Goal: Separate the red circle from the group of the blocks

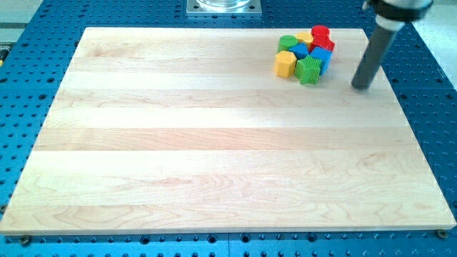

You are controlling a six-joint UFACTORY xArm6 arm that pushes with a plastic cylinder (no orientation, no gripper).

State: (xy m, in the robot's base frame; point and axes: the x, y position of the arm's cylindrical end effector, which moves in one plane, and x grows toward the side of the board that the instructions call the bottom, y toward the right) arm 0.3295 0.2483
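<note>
A tight group of small blocks sits near the top right of the wooden board (214,143). The red circle (320,32) is at the group's top right corner, touching its neighbours. A second red block (327,44) lies just below it. A yellow block (285,64) is at the group's lower left, a green block (309,70) at its bottom, a green round block (288,42) at its upper left, and blue blocks (320,56) in the middle. My tip (361,86) is just over the board to the right of the group and slightly below it, apart from all blocks.
A blue perforated table (43,43) surrounds the board. A metal mount (223,6) shows at the view's top centre. The board's right edge is close to my tip.
</note>
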